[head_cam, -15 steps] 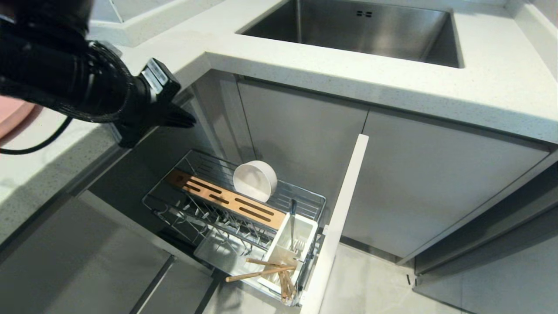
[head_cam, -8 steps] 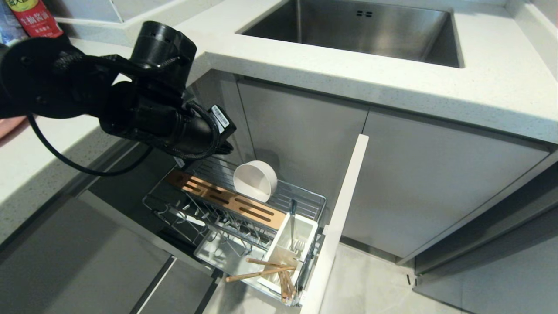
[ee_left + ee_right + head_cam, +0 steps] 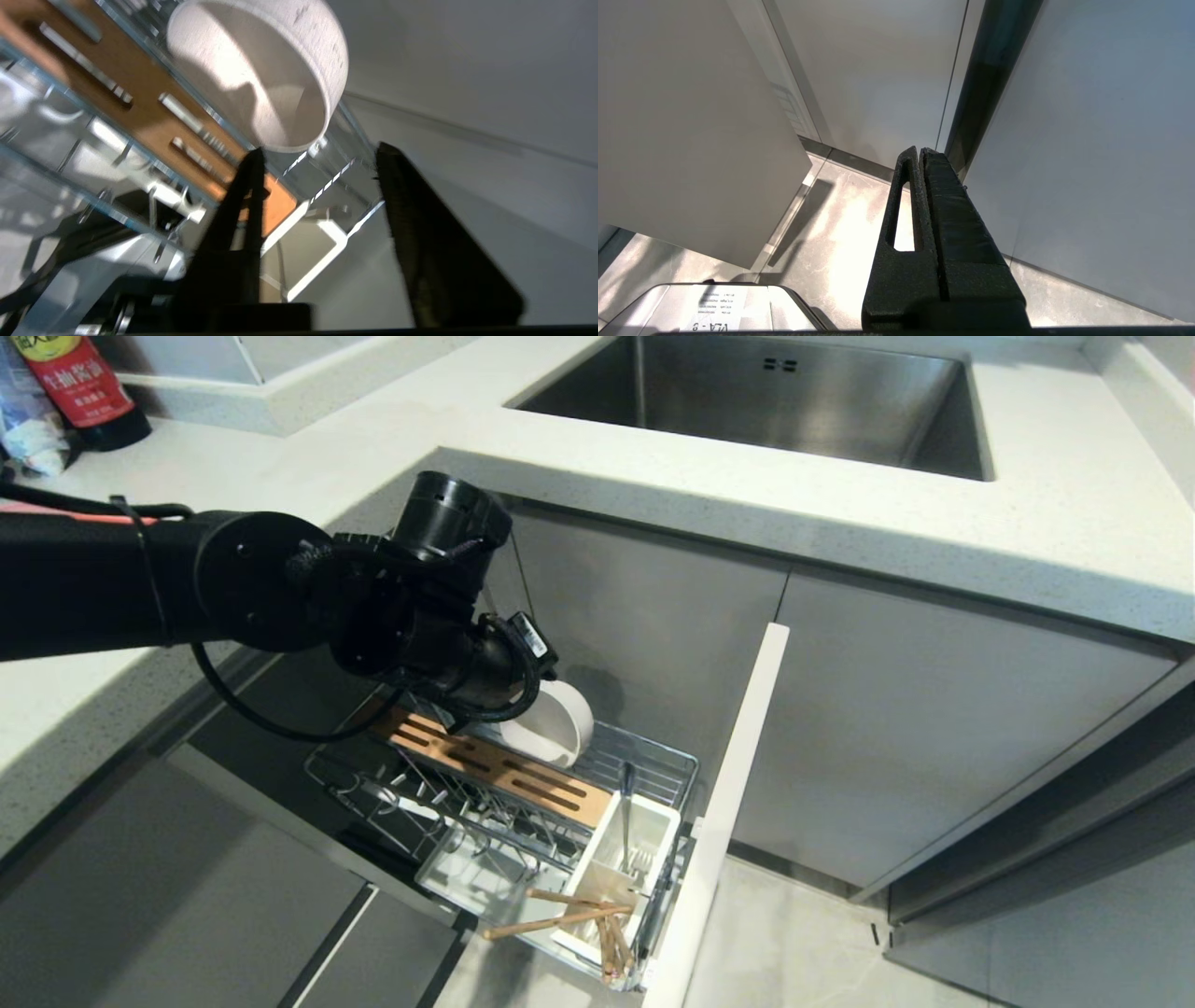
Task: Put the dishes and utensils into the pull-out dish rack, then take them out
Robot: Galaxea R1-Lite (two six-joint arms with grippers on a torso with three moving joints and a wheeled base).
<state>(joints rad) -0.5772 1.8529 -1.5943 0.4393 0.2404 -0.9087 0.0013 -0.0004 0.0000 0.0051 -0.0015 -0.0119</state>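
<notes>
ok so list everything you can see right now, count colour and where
bowl: one, cream-white, on its side in the rack behind the wooden strip
wooden strip: one, light brown, slotted, across the rack
dish rack: one, chrome wire, pulled out below the counter
utensil caddy: one, white, front end of the rack
chopsticks: several, light wood, in the caddy, leaning out over its edge
fork: one, silver, upright in the caddy
sink: one, steel, set in the counter
counter: one, white speckled
bottle: one, red label, far left on the counter
left hand: black, open, just short of the bowl's rim
right hand: black, shut, parked by grey cabinet fronts
</notes>
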